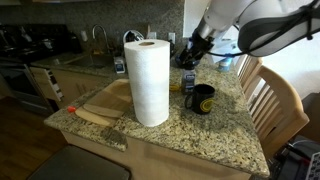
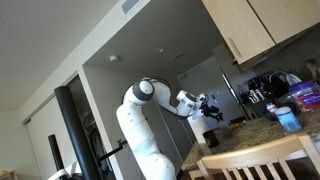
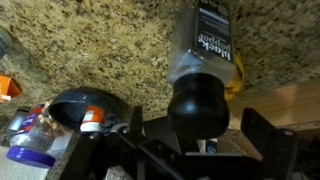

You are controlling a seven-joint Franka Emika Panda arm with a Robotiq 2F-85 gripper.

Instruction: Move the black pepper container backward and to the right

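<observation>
The black pepper container point(image 3: 207, 60) stands upright on the speckled granite counter point(image 3: 90, 50). It has a white-lettered dark label and a round black cap that is close to the wrist camera. My gripper point(image 3: 200, 128) is lowered around it, with one finger on each side. A gap shows between the cap and each finger, so the jaws look open. In both exterior views the gripper point(image 1: 190, 52) point(image 2: 206, 108) hangs low over the back of the counter. The container itself is hard to make out there.
A tall paper towel roll point(image 1: 150, 80) stands mid-counter beside a wooden cutting board point(image 1: 100, 108). A black mug point(image 1: 203, 98) and a yellow item point(image 1: 187, 86) sit near the gripper. A small blue-and-white container point(image 3: 30, 140) is nearby. A wooden chair point(image 1: 278, 100) stands at the counter's side.
</observation>
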